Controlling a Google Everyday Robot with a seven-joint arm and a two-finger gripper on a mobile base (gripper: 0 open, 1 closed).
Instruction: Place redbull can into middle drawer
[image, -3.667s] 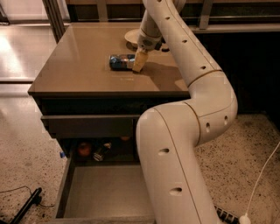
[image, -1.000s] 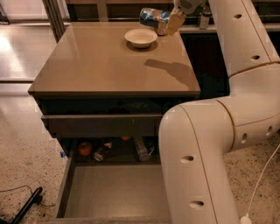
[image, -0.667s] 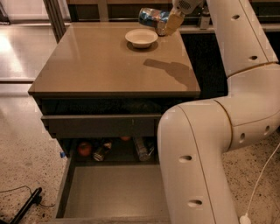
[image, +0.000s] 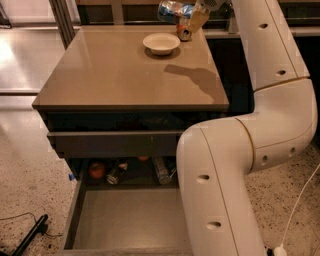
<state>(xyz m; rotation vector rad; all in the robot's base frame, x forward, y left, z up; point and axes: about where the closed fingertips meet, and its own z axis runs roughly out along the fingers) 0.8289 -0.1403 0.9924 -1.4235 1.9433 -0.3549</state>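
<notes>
The redbull can (image: 170, 10), silver and blue, hangs on its side in the air above the far edge of the tabletop. My gripper (image: 189, 16) is shut on its right end, at the top of the view. The middle drawer (image: 125, 220) is pulled out at the bottom, its flat grey floor bare. My white arm hides the drawer's right part.
A white bowl (image: 161, 43) sits on the brown tabletop (image: 120, 75), with a short orange-red can (image: 184, 34) behind it. The drawer with a plain front panel (image: 115, 143) stands slightly out. An orange fruit (image: 96, 170) and bottles (image: 161, 170) lie in the cabinet behind the open drawer. A cable lies on the floor at left.
The gripper has lifted the can off the tabletop and carried it up and back past the bowl. Over the last second it rose a little more.
</notes>
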